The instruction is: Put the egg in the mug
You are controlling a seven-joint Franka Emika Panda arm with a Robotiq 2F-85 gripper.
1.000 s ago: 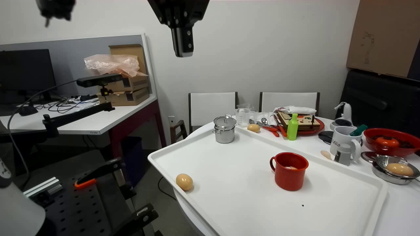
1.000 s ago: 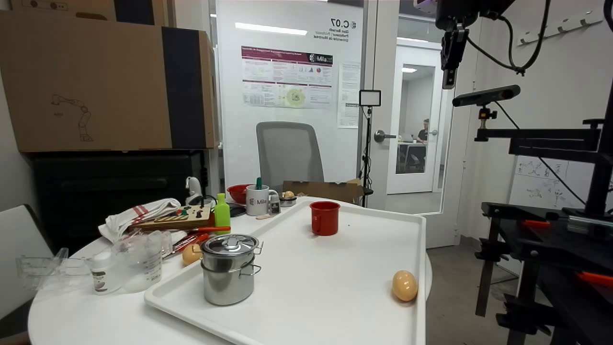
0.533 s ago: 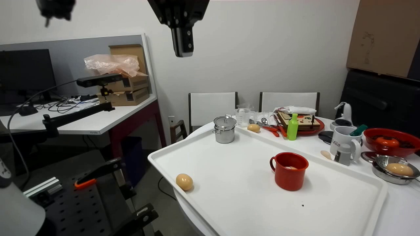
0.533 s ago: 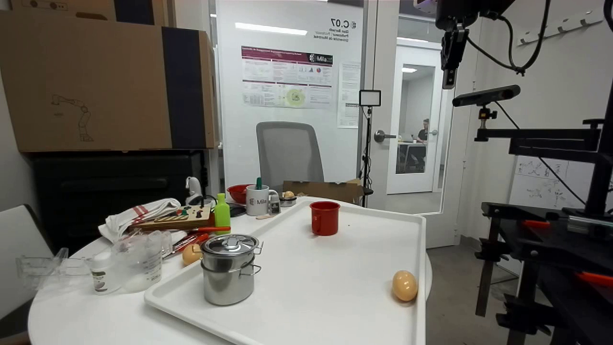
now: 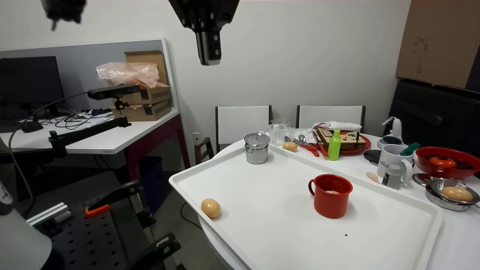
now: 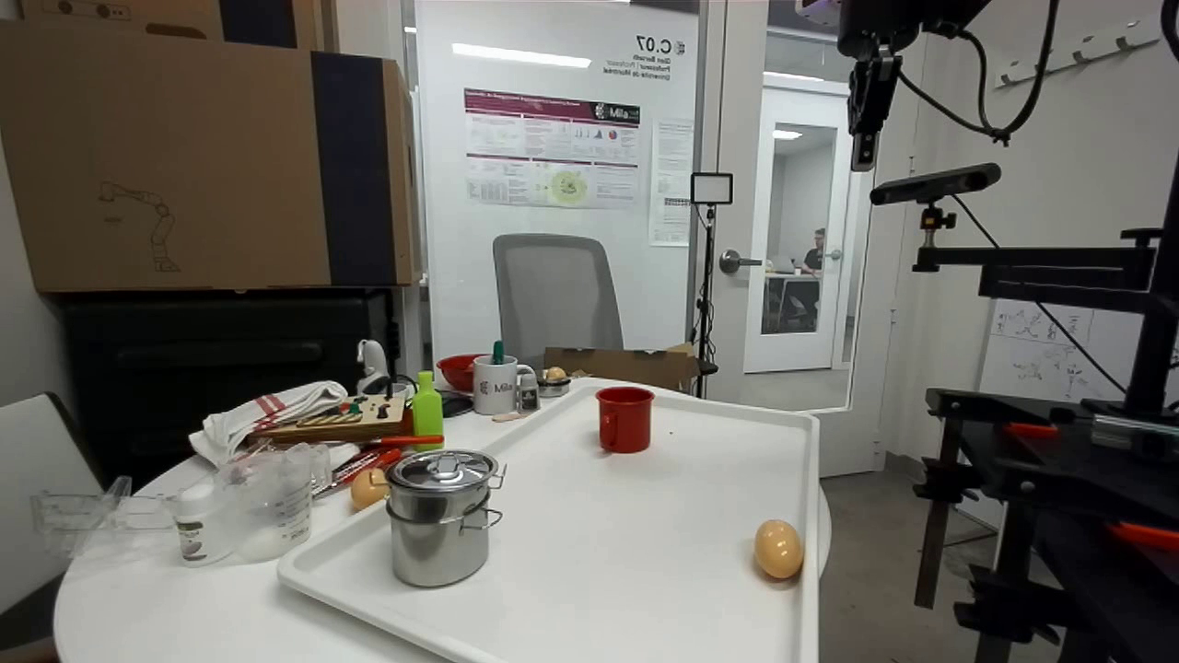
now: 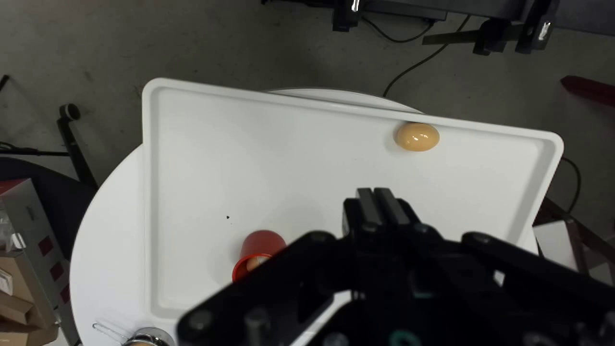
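The tan-brown egg (image 5: 210,208) lies on the white tray (image 5: 270,232) against its rim, and also shows in an exterior view (image 6: 778,550) and the wrist view (image 7: 417,137). The red mug (image 5: 332,204) stands upright on the tray, apart from the egg; it shows in an exterior view (image 6: 625,424) and, partly hidden by the gripper, in the wrist view (image 7: 262,242). Something tan and whitish shows inside the mug. My gripper (image 7: 374,192) is shut and empty, high above the tray. In both exterior views its fingers (image 5: 209,48) (image 6: 864,147) point down.
A lidded steel pot (image 5: 257,152) stands at a tray corner. Another tan egg (image 5: 290,146), a green bottle (image 5: 334,146), a white mug (image 5: 393,161) and a red bowl (image 5: 446,165) stand beyond the tray. A metal bowl (image 5: 442,202) holds an egg-like object.
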